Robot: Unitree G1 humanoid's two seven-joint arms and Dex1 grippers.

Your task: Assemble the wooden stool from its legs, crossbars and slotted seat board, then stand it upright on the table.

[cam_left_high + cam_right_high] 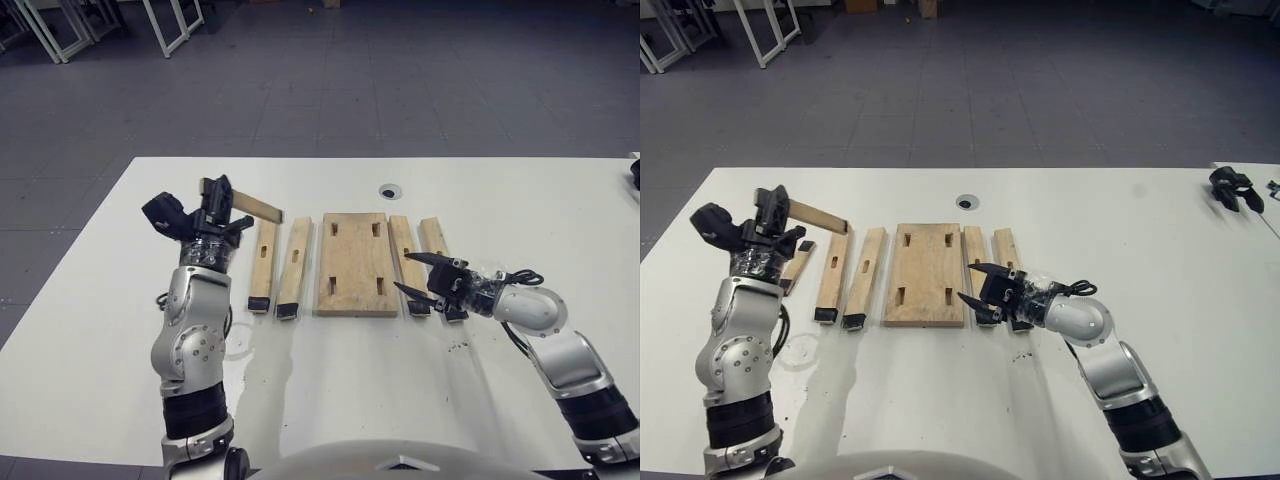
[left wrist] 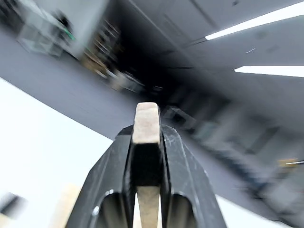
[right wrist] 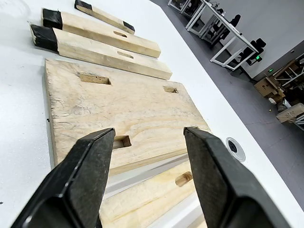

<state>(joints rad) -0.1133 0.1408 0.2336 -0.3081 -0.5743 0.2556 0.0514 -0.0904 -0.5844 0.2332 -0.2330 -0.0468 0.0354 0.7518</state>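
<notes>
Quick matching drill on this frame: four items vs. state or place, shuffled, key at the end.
Items:
1. left gripper
2. right gripper
3. seat board
4. cable hole

States/places:
A. open, at the legs right of the board
B. lying flat, legs on both sides
C. shut on a wooden bar, held up
D. just past the board's far edge

Pairs: 1-C, 2-A, 3-B, 4-D
</notes>
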